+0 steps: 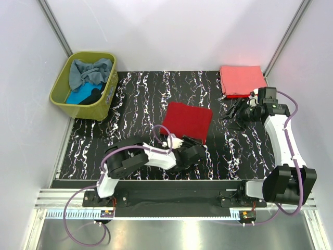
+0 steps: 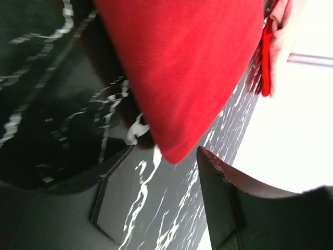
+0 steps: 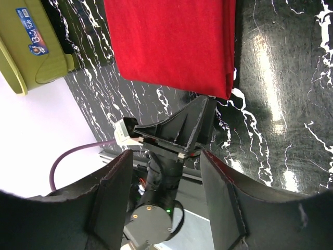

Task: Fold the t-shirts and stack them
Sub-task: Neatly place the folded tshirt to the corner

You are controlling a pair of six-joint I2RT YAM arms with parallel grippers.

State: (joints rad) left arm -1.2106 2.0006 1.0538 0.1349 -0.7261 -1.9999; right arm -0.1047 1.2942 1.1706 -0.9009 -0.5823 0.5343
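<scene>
Jaws, left gripper [image 1: 192, 146]: apart, clamped on nothing. In the left wrist view, one corner of the dark red t-shirt [image 1: 186, 121] points into the gap between our fingers but is not pinched.
Jaws, right gripper [image 1: 230, 112]: apart and empty, aimed toward frame left.
Task item location: the dark red t-shirt lies folded flat at the centre of the table [image 1: 135, 91], turned slightly clockwise.
Long axis: the fold is close to square. We read it as slightly longer across the frame, sloping down to the right.
Bearing from jaws: the shirt extends up and left from the left gripper, which sits at its lower right corner. The right gripper is clear of the shirt's right edge.
Nearer arm: left.
Stack location: the coral-pink t-shirt [image 1: 241, 79] lies folded at upper right, just beyond the right gripper.
Unfolded stock: more shirts lie crumpled in the basket [image 1: 61, 83] at upper left.
Assessment: we judge the next move to be a pinch on that corner, then a transfer toward upper right.
</scene>
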